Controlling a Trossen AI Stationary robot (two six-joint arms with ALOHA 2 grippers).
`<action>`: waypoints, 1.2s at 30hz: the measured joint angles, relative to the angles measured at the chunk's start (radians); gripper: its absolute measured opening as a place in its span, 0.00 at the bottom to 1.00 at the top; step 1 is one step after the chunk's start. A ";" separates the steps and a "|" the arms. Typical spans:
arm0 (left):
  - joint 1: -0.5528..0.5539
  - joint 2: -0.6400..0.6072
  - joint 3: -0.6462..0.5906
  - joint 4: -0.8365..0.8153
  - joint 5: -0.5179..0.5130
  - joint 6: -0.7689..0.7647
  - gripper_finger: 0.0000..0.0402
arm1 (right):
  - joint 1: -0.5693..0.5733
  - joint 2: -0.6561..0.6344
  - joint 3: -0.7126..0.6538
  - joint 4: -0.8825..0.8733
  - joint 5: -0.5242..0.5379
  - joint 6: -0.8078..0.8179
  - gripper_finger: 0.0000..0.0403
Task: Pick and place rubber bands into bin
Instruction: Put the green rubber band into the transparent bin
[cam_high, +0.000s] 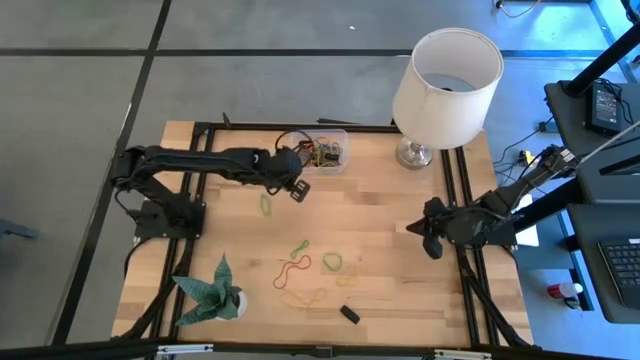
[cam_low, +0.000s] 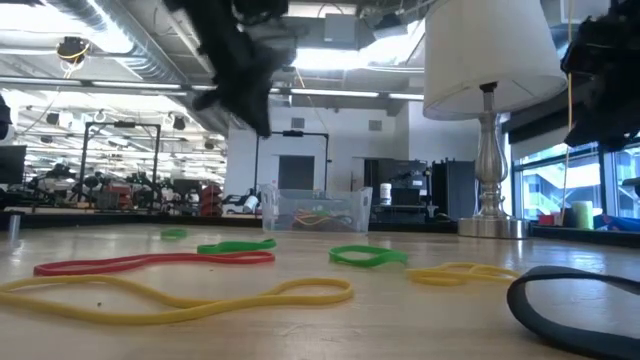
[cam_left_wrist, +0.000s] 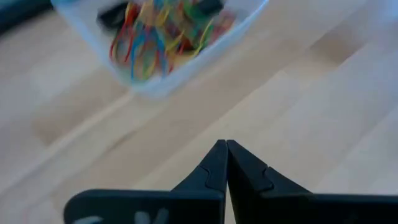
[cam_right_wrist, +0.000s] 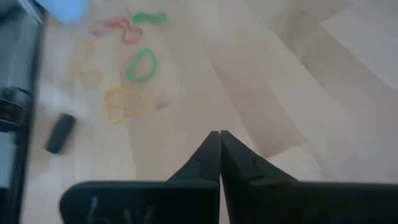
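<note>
On my left I note a paper plant (cam_high: 208, 290) at the near corner, loose rubber bands (cam_high: 293, 270) mid-table with a black block (cam_high: 348, 313) beside them, and the lamp (cam_high: 446, 72) at the far right next to the bin (cam_high: 325, 151), which holds more bands. My left gripper (cam_high: 296, 189) hovers just short of the bin, fingers pressed together on nothing. My right gripper (cam_high: 428, 240) waits at the right edge, fingers likewise closed and empty; its fingertips are hard to make out from above.
</note>
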 joint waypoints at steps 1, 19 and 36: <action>-0.002 0.002 0.030 -0.011 -0.009 0.015 0.00 | 0.000 -0.037 -0.032 0.042 -0.001 -0.016 0.01; 0.040 0.184 0.136 -0.436 0.101 -0.439 0.26 | -0.006 -0.222 -0.182 0.092 -0.007 0.095 0.01; 0.070 0.429 0.122 -0.532 0.173 -0.454 0.33 | -0.005 -0.220 -0.183 0.118 -0.008 0.123 0.03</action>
